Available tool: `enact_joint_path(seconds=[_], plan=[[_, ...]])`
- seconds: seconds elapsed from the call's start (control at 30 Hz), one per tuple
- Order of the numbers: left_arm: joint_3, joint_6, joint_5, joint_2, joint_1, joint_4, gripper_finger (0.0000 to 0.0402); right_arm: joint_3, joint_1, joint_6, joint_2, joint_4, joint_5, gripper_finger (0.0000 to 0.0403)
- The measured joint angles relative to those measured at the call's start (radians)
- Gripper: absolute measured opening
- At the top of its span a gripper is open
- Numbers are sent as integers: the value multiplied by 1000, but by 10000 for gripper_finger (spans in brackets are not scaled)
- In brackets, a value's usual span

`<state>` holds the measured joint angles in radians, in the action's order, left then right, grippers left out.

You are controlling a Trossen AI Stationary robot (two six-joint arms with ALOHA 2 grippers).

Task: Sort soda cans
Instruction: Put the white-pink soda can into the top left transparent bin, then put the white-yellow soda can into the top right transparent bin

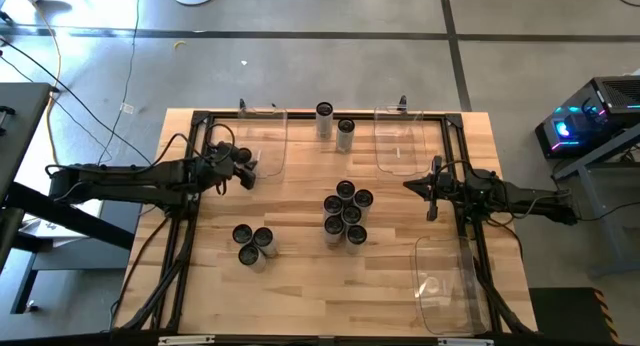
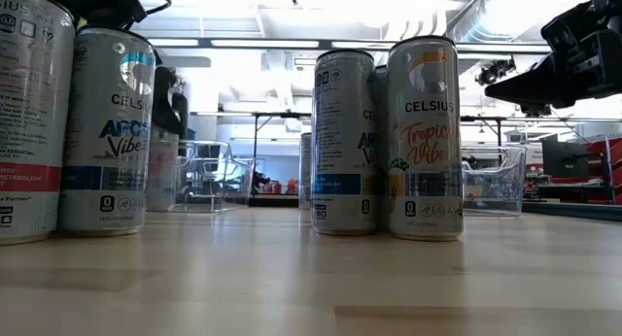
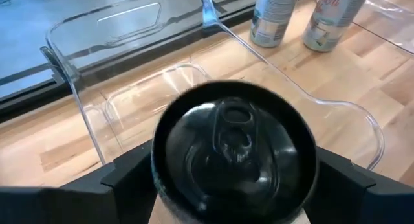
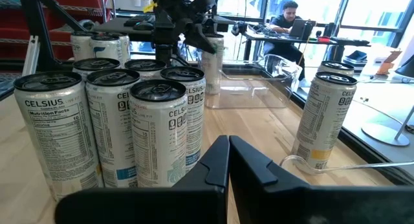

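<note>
Looking straight down over whole bench (image 1: 300, 286). Sitting level at bench top, near cans (image 2: 423, 142). Left wrist hovering close above one can top (image 3: 234, 149); right wrist sharing central cluster (image 4: 129, 120).

Wood table (image 1: 300, 286) w/ soda cans (image 1: 346, 215) & clear bins (image 1: 398, 141).

Bright, even overhead light — your low view blows out at the ceiling lamps (image 2: 292, 43). Short soft shadows under the soda cans (image 1: 346, 212) on the bench (image 1: 300, 276). Nearest bench surface blurs — the close can top (image 3: 234, 146) too.
</note>
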<state>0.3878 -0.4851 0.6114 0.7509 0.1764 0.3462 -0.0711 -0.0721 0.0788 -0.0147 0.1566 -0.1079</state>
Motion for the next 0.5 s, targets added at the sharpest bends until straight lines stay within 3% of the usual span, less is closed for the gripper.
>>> enact_joint_path(seconds=[0.5], plan=[[126, 119, -6, 0, 0, 28, 298, 0, 0, 0, 0, 0, 0, 5]])
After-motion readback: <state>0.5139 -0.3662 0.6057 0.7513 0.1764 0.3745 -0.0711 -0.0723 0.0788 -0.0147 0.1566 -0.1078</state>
